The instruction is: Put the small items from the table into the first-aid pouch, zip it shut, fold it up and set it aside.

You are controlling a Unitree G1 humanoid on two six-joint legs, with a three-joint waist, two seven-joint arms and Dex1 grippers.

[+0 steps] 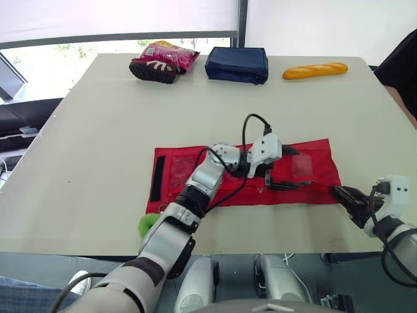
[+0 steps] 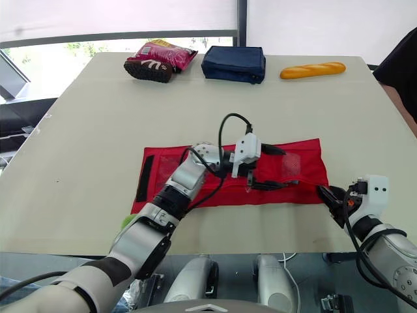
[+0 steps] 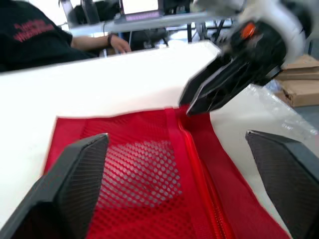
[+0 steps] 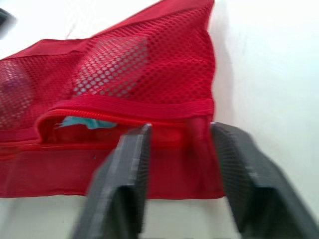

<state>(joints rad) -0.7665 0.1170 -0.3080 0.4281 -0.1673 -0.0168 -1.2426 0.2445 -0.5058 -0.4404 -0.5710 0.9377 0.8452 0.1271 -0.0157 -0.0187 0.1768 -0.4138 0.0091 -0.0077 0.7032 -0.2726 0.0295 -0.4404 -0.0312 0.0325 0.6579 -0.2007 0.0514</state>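
Observation:
The red first-aid pouch [image 1: 306, 171] lies unfolded and flat near the table's front edge, with mesh pockets and a black strap [image 1: 158, 178] at its left end. My left gripper [image 1: 290, 168] hovers open over the pouch's right half, its fingers [image 3: 82, 174] spread wide above the zipper line. My right gripper [image 1: 340, 194] is at the pouch's right front corner, its fingers [image 4: 124, 169] half open around the red edge. The zipper gapes slightly there, and a teal item [image 4: 82, 122] shows inside. A green object [image 1: 146, 223] peeks out under my left arm at the table's front edge.
Along the far edge sit a pink snack bag [image 1: 166, 59], a navy pouch [image 1: 236, 64] and a bread loaf [image 1: 315, 70]. A person in black [image 1: 404, 65] stands at the far right. The table edge [image 1: 293, 242] runs just in front of the pouch.

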